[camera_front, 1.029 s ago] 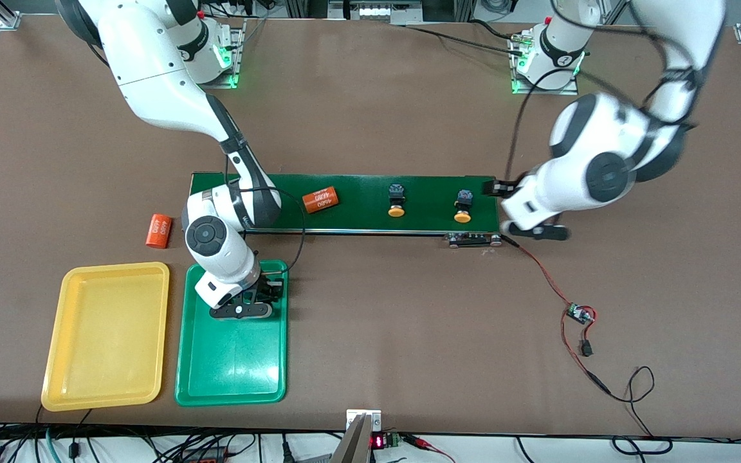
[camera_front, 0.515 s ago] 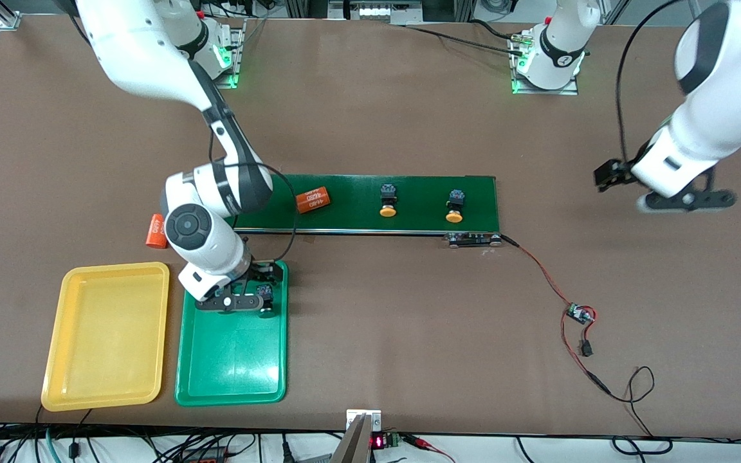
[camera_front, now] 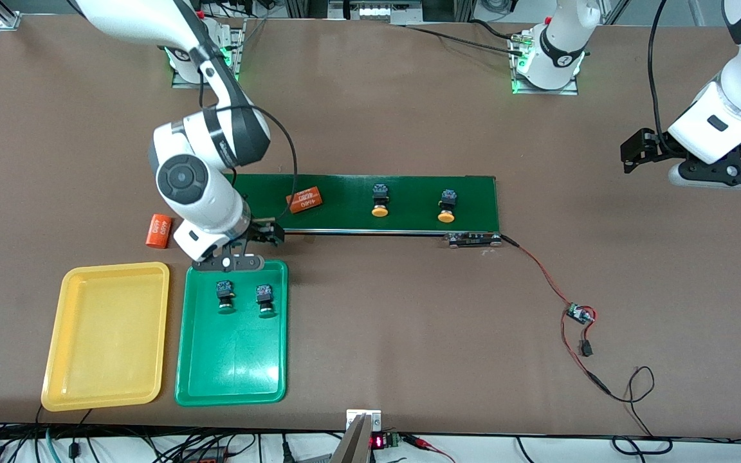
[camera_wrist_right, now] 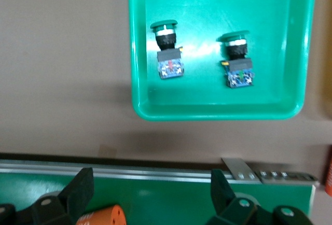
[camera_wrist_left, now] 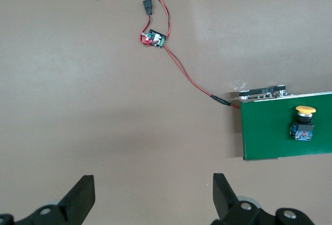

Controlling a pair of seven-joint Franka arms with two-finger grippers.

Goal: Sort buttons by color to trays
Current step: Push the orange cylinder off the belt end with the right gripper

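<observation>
The green tray [camera_front: 232,360] sits near the tabletop's edge closest to the front camera, toward the right arm's end, and the yellow tray [camera_front: 108,334] lies just beside it, closer to that end's corner. Two green buttons lie in the green tray, side by side but not touching: one green button [camera_front: 224,296] is on the yellow tray's side and the other green button [camera_front: 265,299] is beside it. The right wrist view shows them too, lying on their sides with their caps pointing the same way. The right gripper [camera_front: 229,257] is up in the air over the tray's rim that faces the belt, and its fingers [camera_wrist_right: 78,188] are spread wide with nothing between them. Two yellow buttons rest on the green belt [camera_front: 409,193] in the middle of the tabletop: one yellow button [camera_front: 379,199] and another yellow button [camera_front: 447,206] closer to the left arm's end. An orange cylinder [camera_front: 303,199] lies on the belt too, and a second orange cylinder [camera_front: 159,230] lies on the bare tabletop [camera_front: 409,321] near the yellow tray. The left gripper [camera_front: 724,172] waits in the air over the bare tabletop toward the left arm's end, its fingers [camera_wrist_left: 80,196] wide apart and holding nothing.
</observation>
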